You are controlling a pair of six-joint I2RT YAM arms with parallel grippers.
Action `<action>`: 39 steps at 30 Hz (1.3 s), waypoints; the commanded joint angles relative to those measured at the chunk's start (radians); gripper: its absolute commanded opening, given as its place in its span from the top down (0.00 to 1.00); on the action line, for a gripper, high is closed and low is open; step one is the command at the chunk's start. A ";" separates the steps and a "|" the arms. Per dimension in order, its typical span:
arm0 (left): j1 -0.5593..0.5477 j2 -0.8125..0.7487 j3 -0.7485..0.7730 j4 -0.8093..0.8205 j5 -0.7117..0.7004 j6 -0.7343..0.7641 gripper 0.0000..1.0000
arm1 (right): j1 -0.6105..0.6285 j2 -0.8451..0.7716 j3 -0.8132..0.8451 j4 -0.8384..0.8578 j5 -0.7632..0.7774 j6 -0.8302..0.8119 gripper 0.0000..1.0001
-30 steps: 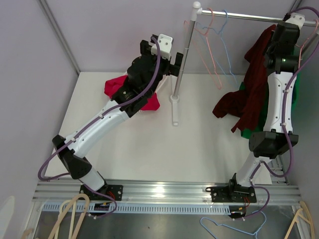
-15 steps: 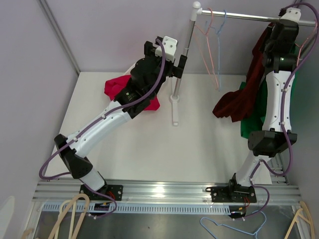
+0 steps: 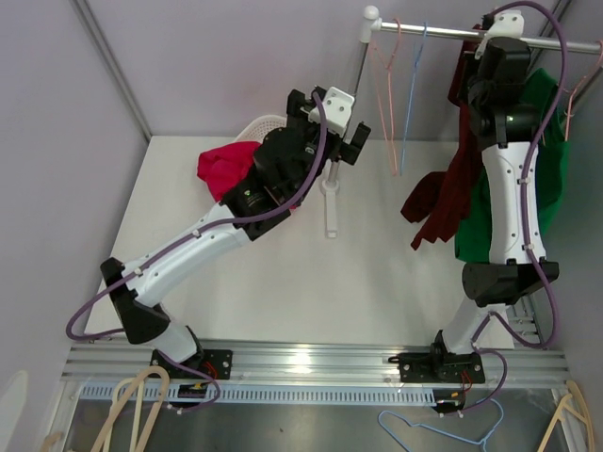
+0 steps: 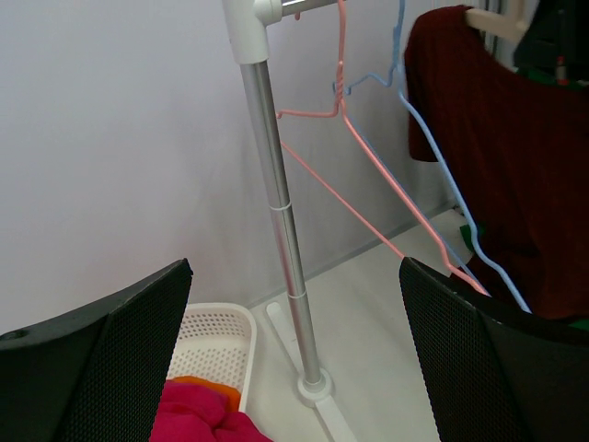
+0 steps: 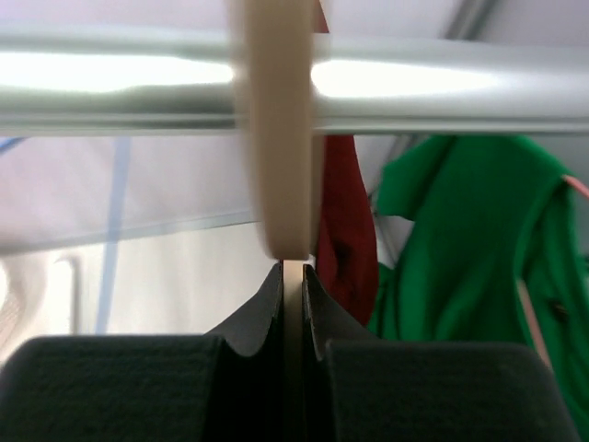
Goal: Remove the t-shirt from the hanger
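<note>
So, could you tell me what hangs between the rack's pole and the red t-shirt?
A pink hanger and a blue hanger, both empty, seen in the left wrist view.

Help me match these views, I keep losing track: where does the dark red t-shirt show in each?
Top external: dark red t-shirt hangs upper right, alongside the right arm.
Left wrist: upper right.
Right wrist: narrow strip right of centre, behind the beige hanger in the right gripper.
Shared landmark: light blue hanger, left of the shirt in all three.
</note>
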 commanded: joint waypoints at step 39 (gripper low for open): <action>-0.333 -0.299 -0.332 0.111 -0.040 0.026 0.01 | 0.189 -0.368 -0.184 0.042 0.236 0.213 1.00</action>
